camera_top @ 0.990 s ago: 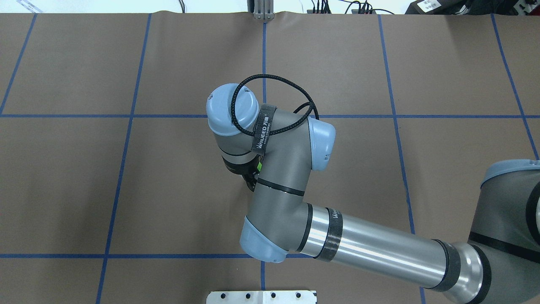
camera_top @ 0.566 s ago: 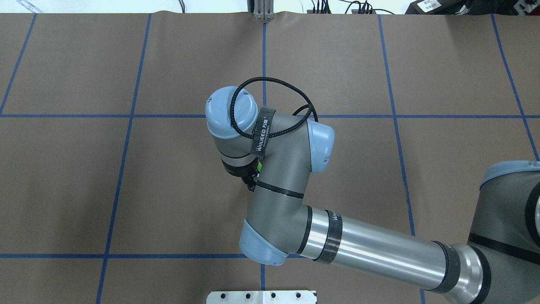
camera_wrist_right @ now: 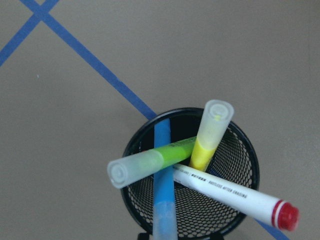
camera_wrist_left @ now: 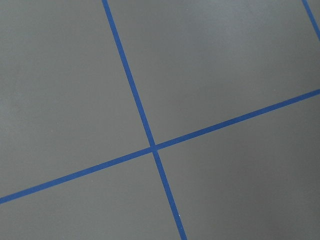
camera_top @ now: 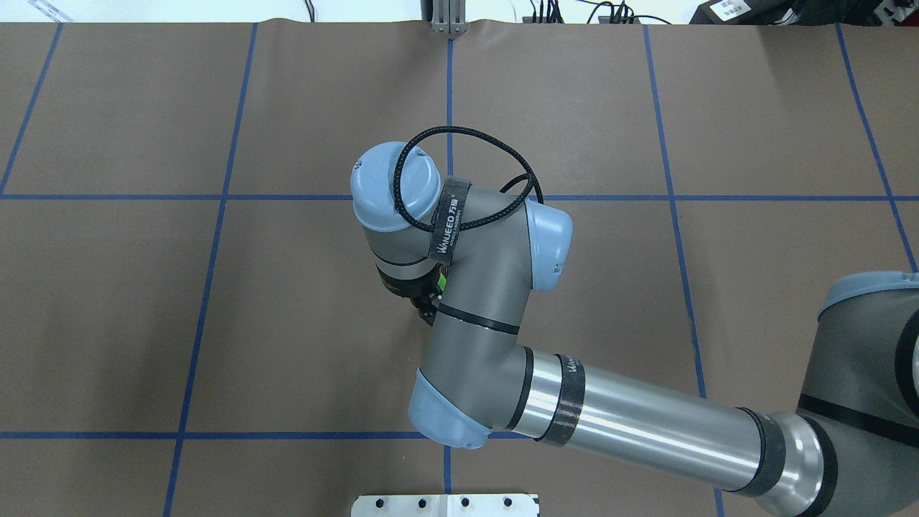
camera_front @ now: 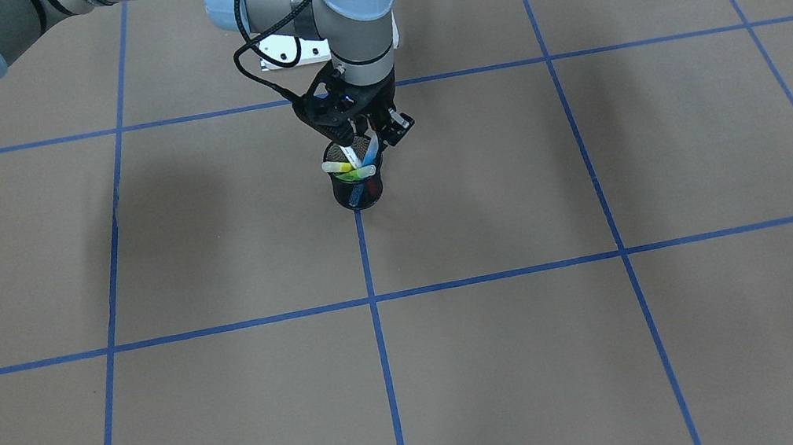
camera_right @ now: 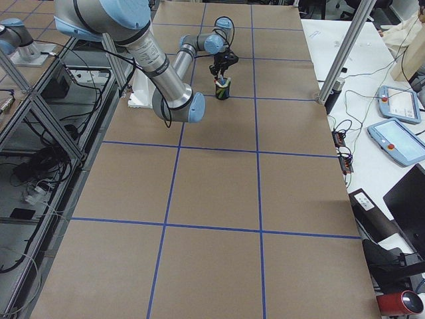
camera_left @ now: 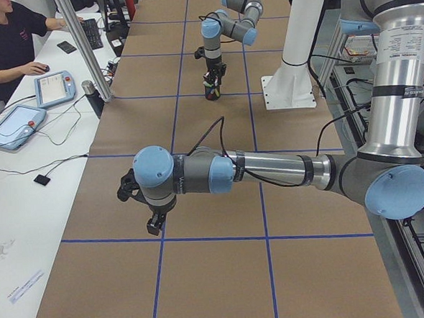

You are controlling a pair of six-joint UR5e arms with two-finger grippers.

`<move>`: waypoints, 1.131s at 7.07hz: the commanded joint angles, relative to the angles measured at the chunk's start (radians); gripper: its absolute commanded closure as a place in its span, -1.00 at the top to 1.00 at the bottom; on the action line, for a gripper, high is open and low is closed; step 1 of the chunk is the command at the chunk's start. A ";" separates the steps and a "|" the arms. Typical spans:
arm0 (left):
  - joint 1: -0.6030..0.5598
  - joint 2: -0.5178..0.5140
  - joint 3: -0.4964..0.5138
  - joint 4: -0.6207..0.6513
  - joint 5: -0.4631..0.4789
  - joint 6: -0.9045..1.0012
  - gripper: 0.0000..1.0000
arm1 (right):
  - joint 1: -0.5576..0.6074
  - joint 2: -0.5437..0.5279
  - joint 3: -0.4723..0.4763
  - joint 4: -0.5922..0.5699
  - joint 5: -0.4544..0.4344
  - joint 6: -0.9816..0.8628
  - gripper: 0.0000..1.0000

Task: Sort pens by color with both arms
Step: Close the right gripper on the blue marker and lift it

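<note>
We find all four pens leaning crosswise in the black mesh cup (camera_wrist_right: 250, 150): the blue pen (camera_wrist_right: 163, 195), the green pen (camera_wrist_right: 150, 162), the yellow pen (camera_wrist_right: 210, 135) and the white pen with red cap (camera_wrist_right: 235, 192). The right gripper (camera_front: 371, 136) hangs directly above the cup, jaws spread to either side of the pen tops and clamped on none. The left gripper (camera_left: 155, 221) hovers over the table (camera_wrist_left: 75, 75), well apart from the cup; we cannot tell how far it is parted.

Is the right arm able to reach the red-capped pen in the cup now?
Probably yes. The fingers of the right arm hang open above the cup, and the red-capped pen leans out of it, top end uncovered.
</note>
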 commanded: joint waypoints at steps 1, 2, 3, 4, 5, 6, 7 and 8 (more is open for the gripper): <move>0.000 0.003 -0.001 0.000 0.000 0.000 0.98 | 0.010 -0.001 0.009 -0.001 0.003 -0.003 -0.05; 0.000 0.003 -0.001 0.000 0.000 0.000 0.98 | 0.010 -0.006 0.009 0.000 0.003 -0.004 -0.05; 0.000 0.003 -0.001 0.000 0.000 0.000 0.98 | 0.011 -0.006 0.009 -0.001 0.001 -0.006 -0.06; 0.000 0.003 -0.001 0.000 0.000 0.000 0.98 | 0.011 -0.007 0.009 -0.001 0.001 -0.006 -0.07; 0.000 0.003 -0.001 -0.002 0.000 0.000 0.98 | 0.010 -0.006 0.009 0.000 0.001 -0.006 -0.14; 0.000 0.003 -0.001 -0.002 0.000 0.000 0.98 | 0.010 -0.006 0.009 0.000 0.000 -0.004 -0.17; 0.000 0.003 -0.001 0.000 0.000 0.000 0.98 | 0.010 -0.007 0.007 0.006 0.000 -0.001 -0.18; 0.000 0.003 -0.001 -0.002 0.000 0.000 0.98 | 0.010 -0.010 0.007 0.014 0.000 0.002 -0.18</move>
